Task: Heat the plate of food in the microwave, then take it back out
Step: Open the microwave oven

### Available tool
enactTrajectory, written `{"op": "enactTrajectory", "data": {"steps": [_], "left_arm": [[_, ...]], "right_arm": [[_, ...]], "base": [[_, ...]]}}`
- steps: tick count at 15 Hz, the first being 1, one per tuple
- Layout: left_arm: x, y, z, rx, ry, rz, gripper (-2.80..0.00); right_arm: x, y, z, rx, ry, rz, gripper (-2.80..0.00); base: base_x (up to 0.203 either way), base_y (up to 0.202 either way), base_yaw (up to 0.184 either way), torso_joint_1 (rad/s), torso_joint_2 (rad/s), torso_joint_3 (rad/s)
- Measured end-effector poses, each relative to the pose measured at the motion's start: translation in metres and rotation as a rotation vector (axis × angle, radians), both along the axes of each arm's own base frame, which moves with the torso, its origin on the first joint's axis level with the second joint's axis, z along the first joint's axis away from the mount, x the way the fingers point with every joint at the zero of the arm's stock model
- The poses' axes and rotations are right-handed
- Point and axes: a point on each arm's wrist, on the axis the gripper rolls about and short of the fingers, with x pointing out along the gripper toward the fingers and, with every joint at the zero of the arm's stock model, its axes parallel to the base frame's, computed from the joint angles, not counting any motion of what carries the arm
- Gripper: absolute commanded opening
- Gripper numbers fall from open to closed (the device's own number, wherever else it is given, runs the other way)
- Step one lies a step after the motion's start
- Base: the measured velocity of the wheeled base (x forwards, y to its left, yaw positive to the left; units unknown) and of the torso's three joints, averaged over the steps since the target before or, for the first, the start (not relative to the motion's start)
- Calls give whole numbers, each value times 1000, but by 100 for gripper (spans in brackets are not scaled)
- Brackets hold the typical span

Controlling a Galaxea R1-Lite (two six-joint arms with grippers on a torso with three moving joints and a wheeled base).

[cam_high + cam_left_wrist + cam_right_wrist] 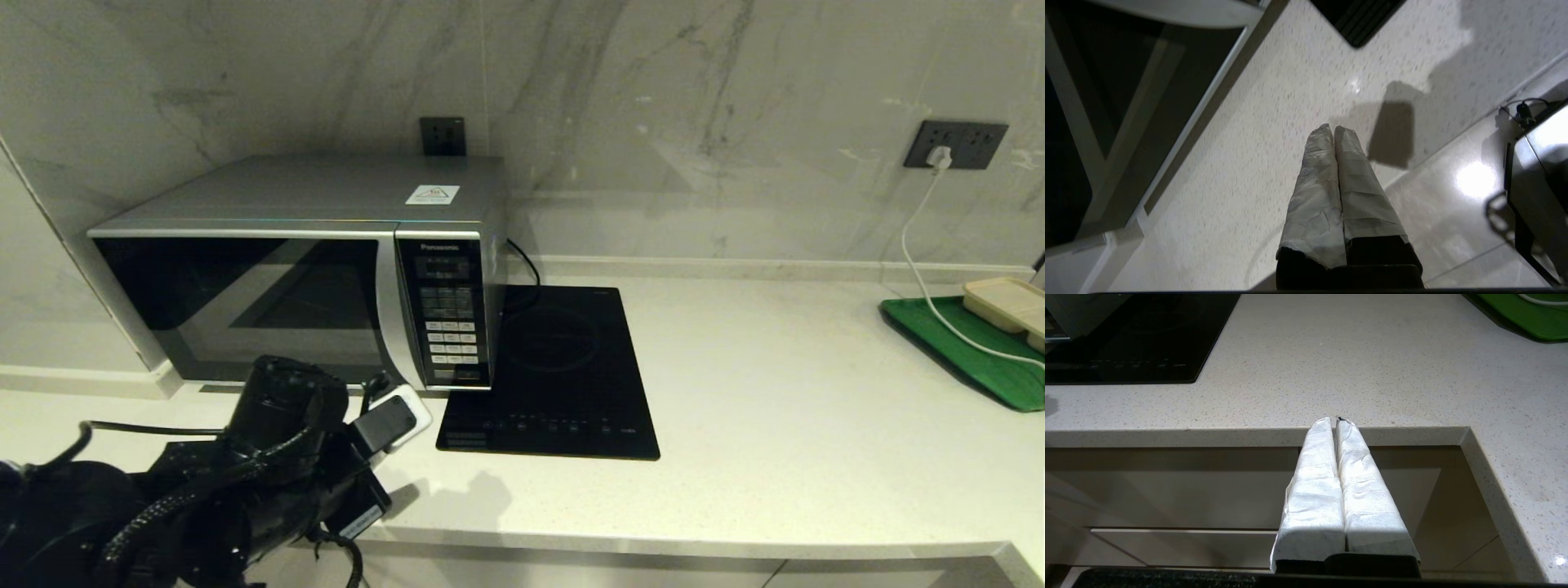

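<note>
Marble-walled countertop (775, 408) is seen with the microwave (310, 269) door shut, its inside hidden. Left gripper (1334, 130), near its front, is pressed together, empty; right gripper (1336, 421) likewise, at the near counter edge.

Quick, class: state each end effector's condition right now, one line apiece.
Left end effector: closed, holding nothing, above the counter by the microwave.
Right end effector: closed, empty, parked at the counter's front edge.

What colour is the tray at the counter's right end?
Green tray, seen best in the head view.
</note>
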Motion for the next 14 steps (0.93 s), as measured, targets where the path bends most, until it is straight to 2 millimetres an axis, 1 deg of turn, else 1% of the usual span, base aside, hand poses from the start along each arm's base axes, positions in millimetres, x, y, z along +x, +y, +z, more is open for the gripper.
{"op": "enactTrajectory", "data": {"steps": [2,5,8,14], "left_arm": [[6,-15,-7,-8,-34,-17,-280],[21,-31,-17,-16,-107,1,-280],[28,-39,-28,-4,-101,-7,-280],[54,-59,-47,42,-157,-15,-280]], "right_arm": [[0,0,0,0,0,0,-280],[0,0,0,1,0,0,-280],[0,0,0,0,0,0,-280],[0,0,0,0,-1,0,-280]], "base": [[0,0,0,0,0,0],[0,0,0,0,0,0],[0,0,0,0,0,0],[0,0,0,0,0,0]]}}
